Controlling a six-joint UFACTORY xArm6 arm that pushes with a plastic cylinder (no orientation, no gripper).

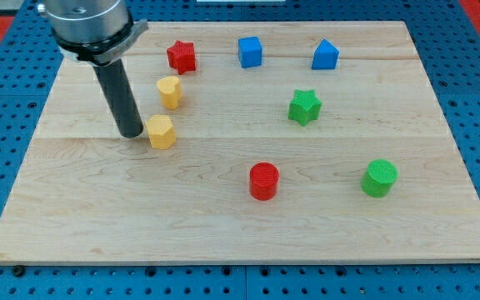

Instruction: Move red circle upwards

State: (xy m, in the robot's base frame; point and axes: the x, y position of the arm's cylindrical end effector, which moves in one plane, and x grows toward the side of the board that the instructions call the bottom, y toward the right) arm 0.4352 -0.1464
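The red circle point(264, 181) is a short red cylinder standing on the wooden board point(98, 217), a little below the view's middle. My tip point(131, 133) is at the end of the dark rod at the view's left, far to the left of the red circle and slightly above it. The tip sits right beside the left side of a yellow hexagon block point(162, 132), touching or nearly touching it.
A yellow heart-like block point(170, 92) lies above the hexagon. A red star point(182, 56), a blue cube point(250, 51) and a blue triangle block point(325, 55) line the top. A green star point(304, 107) and a green circle point(380, 177) stand at the right.
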